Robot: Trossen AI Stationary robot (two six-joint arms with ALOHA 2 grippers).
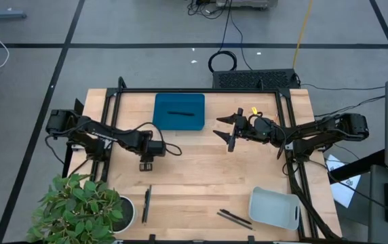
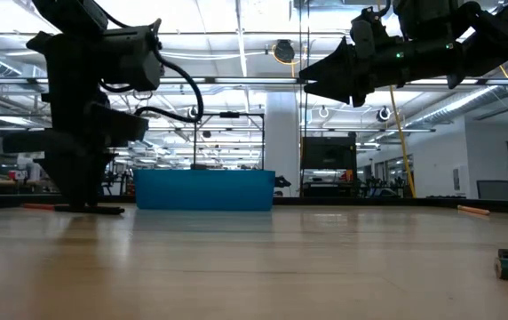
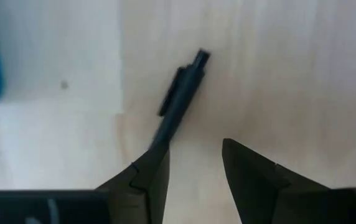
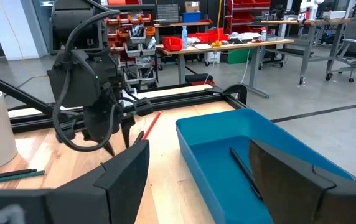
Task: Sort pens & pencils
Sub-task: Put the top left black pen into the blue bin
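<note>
Left gripper [image 1: 146,167] low, open, right gripper [image 1: 231,129] raised

One black pen [image 1: 180,113] lies flat inside the blue tray [image 1: 160,102], running along the tray's long side. Another black pen [image 1: 146,203] lies on the wooden table [image 1: 201,169] near the front edge, beside the plant pot [image 1: 127,210]. Two more dark sticks [image 1: 235,217] lie side by side at a slant, just beside the pale bin [image 1: 275,207]. A red pencil [image 4: 148,124] lies flat on the table near the blue tray
</note>
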